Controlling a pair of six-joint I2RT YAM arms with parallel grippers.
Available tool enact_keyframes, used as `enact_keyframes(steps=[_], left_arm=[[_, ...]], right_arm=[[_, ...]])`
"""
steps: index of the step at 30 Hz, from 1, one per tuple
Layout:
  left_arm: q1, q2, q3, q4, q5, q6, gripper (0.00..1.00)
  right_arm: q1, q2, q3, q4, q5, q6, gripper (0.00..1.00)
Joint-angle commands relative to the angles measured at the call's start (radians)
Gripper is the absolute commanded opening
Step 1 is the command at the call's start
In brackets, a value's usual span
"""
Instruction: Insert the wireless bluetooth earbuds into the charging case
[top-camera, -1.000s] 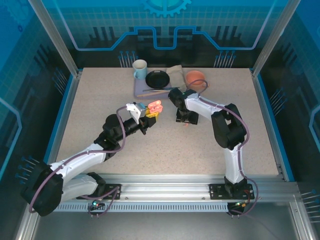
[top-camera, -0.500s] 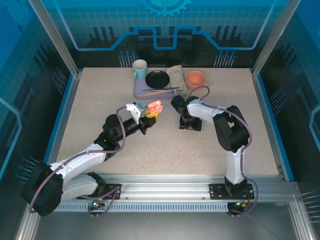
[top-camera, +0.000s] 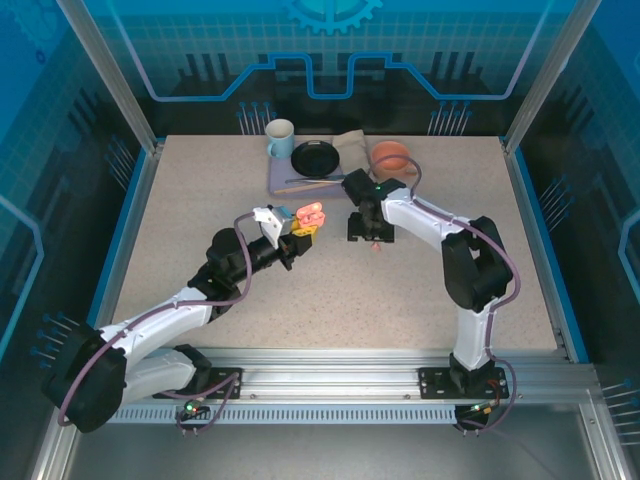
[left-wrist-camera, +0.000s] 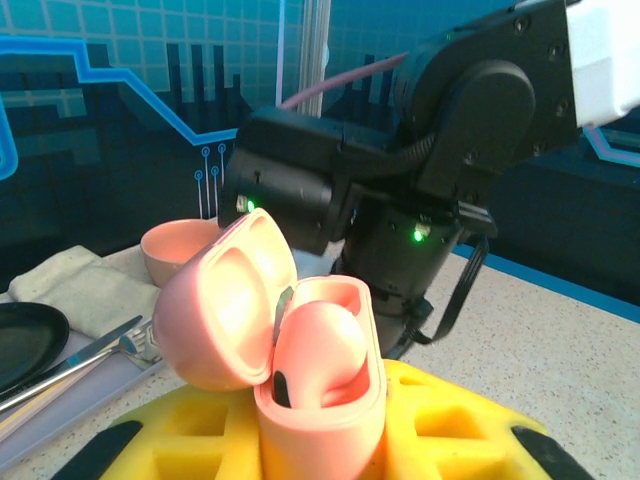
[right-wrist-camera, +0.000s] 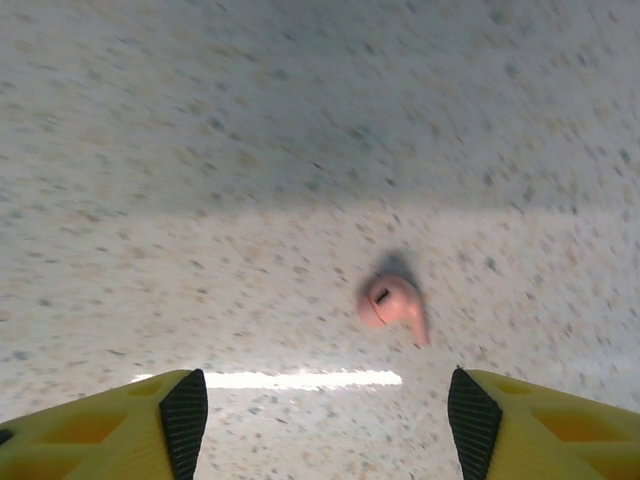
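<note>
My left gripper (top-camera: 303, 232) is shut on the salmon-pink charging case (top-camera: 310, 213), holding it upright above the table. The case (left-wrist-camera: 320, 410) has its lid swung open to the left, and one pink earbud (left-wrist-camera: 322, 345) sits inside it. A second pink earbud (right-wrist-camera: 392, 305) lies loose on the speckled table, stem pointing down-right. My right gripper (right-wrist-camera: 320, 420) hangs open just above the table, with the earbud ahead of its fingertips and slightly right of centre. From above, the right gripper (top-camera: 365, 232) points down, right of the case.
At the back of the table stand a blue mug (top-camera: 280, 138), a black plate (top-camera: 316, 158), a pink bowl (top-camera: 391, 155) and a folded cloth (top-camera: 352, 148), with cutlery on a grey mat (top-camera: 285, 180). The right arm's wrist (left-wrist-camera: 420, 180) looms close behind the held case.
The right gripper swung a little right and back, ending slightly nearer the back of the table, and its jaws widened a bit. The left arm and case stayed still.
</note>
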Motion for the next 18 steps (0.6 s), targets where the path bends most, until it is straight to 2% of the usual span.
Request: enact_keyframes(steps=[1, 8, 18], left_arm=[[0.005, 0.003, 0.04, -0.006, -0.009, 0.008, 0.0], [0.006, 0.018, 0.062, -0.028, -0.011, 0.0, 0.0], [0.006, 0.057, 0.093, -0.036, -0.003, -0.003, 0.0]], right_arm=[[-0.05, 0.032, 0.04, 0.03, -0.093, -0.118, 0.69], [-0.109, 0.098, 0.029, 0.088, -0.196, -0.121, 0.69], [-0.106, 0.115, -0.021, 0.143, -0.276, -0.093, 0.67]])
